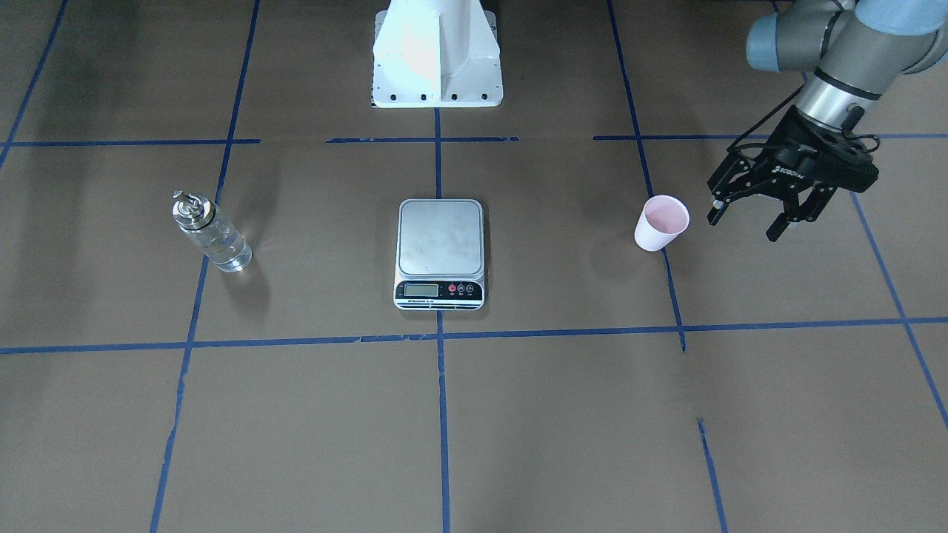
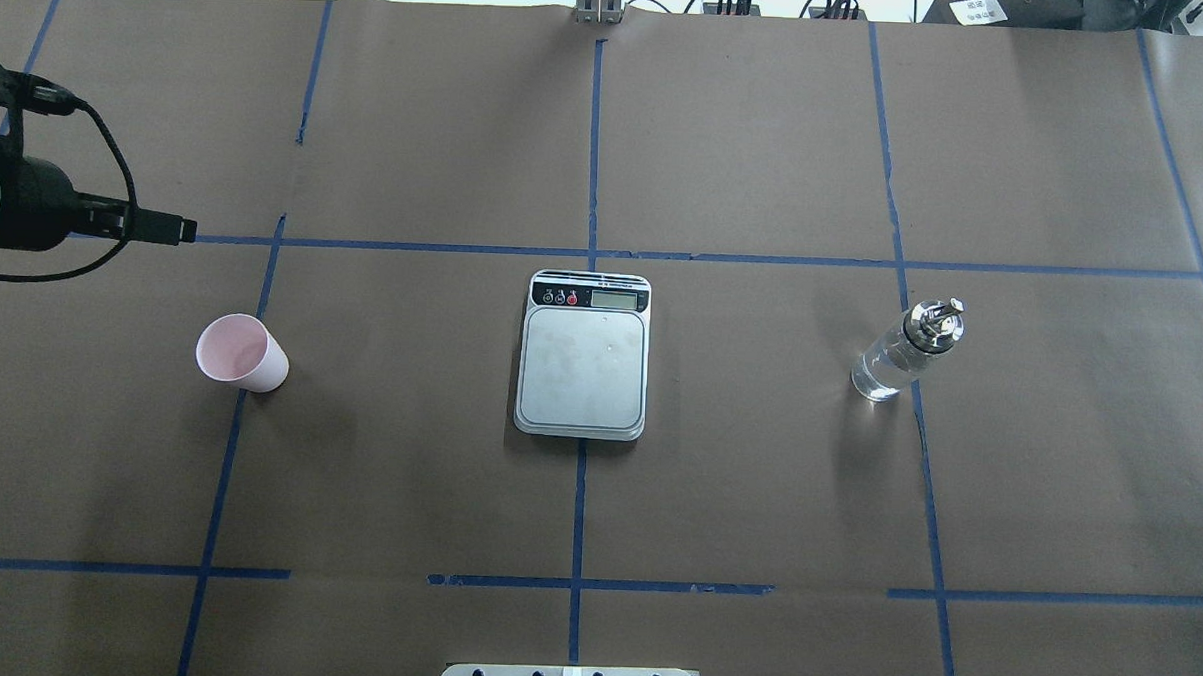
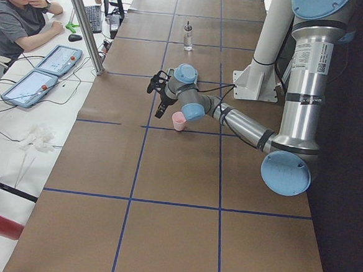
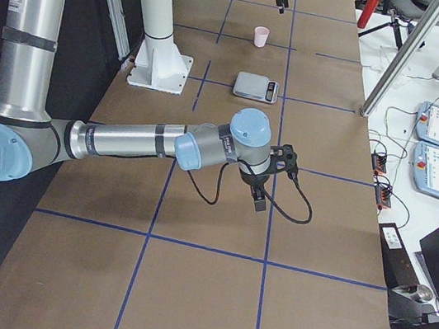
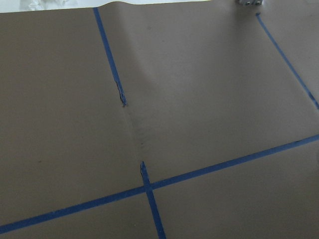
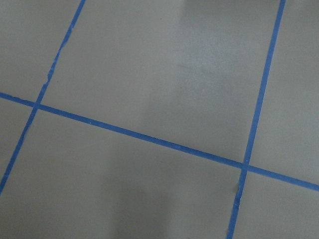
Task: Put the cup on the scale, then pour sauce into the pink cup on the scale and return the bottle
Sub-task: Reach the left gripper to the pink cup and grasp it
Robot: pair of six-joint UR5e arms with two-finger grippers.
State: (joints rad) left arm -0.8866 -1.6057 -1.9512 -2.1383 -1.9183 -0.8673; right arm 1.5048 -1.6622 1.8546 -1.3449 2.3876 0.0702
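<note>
The pink cup point(image 1: 661, 222) stands upright on the brown table, on my left side; it also shows in the overhead view point(image 2: 241, 353) and the exterior left view point(image 3: 179, 120). My left gripper point(image 1: 744, 226) is open and empty, hovering just beside the cup on its outer side. The scale point(image 1: 441, 252) sits at the table's middle with nothing on its platform. The glass bottle point(image 1: 211, 233) with clear sauce and a silver pourer stands upright on my right side point(image 2: 906, 351). My right gripper point(image 4: 277, 161) shows only in the exterior right view, low over the table; I cannot tell whether it is open or shut.
The robot's white base point(image 1: 437, 55) stands behind the scale. Blue tape lines grid the table. An operator point(image 3: 19, 12) sits by tablets point(image 3: 43, 70) beyond the far edge, next to a metal post point(image 3: 83, 23).
</note>
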